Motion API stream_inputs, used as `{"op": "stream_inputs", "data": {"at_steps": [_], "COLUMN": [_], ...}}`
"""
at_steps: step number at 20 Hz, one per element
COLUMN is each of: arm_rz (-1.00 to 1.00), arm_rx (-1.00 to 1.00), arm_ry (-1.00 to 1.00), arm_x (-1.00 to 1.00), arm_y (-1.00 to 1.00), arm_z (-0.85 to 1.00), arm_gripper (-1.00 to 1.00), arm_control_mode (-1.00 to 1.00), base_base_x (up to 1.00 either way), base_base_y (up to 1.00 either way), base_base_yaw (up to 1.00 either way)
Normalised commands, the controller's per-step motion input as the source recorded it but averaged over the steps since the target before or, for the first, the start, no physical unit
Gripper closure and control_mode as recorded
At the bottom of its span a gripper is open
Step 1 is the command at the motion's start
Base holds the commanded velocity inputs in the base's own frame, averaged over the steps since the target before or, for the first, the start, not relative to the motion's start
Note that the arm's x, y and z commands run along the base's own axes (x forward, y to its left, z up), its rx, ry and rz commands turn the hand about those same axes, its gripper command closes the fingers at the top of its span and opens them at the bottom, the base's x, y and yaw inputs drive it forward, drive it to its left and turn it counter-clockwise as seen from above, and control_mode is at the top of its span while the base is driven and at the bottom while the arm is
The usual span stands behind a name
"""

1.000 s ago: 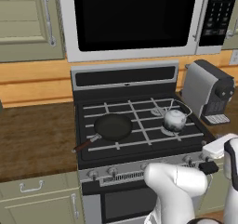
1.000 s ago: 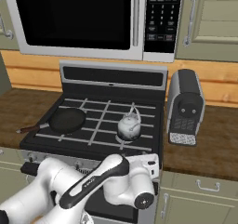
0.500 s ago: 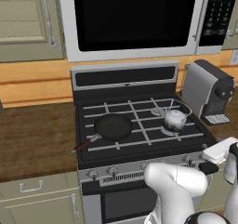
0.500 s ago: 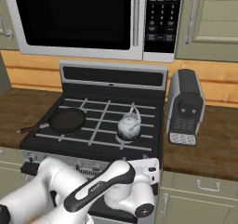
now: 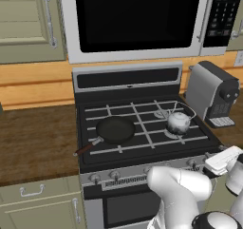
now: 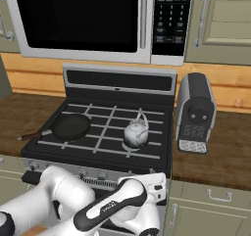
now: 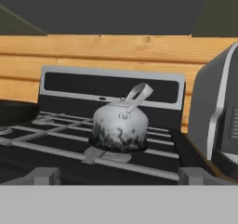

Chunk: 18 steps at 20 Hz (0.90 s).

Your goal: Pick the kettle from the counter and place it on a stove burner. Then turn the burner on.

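Left base view: the kettle [image 5: 179, 122] stands on the stove grates right of centre, over a front burner; the black frying pan [image 5: 114, 130] lies to its left.

Right base view: the kettle [image 6: 136, 133] sits mid-frame beside the coffee machine [image 6: 195, 112].

Hand view: the kettle [image 7: 120, 125] sits centre frame; the gripper fingers stand wide apart, holding nothing.

kettle [image 6: 136, 132] on stove grates | frying pan [image 6: 70, 126] left | coffee machine [image 6: 195, 113] right, on counter [image 6: 223, 152]

kettle [image 5: 179, 122]: white with black mottling | frying pan [image 5: 115, 129]: black | counter [image 5: 33, 142]: brown wood-grain
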Motion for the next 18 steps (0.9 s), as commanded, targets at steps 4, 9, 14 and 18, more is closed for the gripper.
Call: {"op": "stream_inputs", "data": {"at_steps": [4,9,14,18], "arm_rz": [0.00,0.01,0.00,0.00], "arm_rx": [0.05,0.05,0.20,0.13], "arm_ry": [-0.06,-0.04,0.00,0.25], "arm_x": [0.00,0.02,0.17,0.04], "arm_y": [0.00,-0.01,-0.13,-0.14], "arm_z": [-0.05,-0.02,-0.34,-0.11], "arm_gripper": [-1.00,-1.00,-1.00,-1.00], "arm_control_mode": [-1.00,-1.00,-1.00,-1.00], "base_base_x": [0.00,0.00,0.00,0.00], "base_base_y": [0.00,0.00,0.00,0.00], "base_base_yaw": [0.00,0.00,0.00,0.00]}}
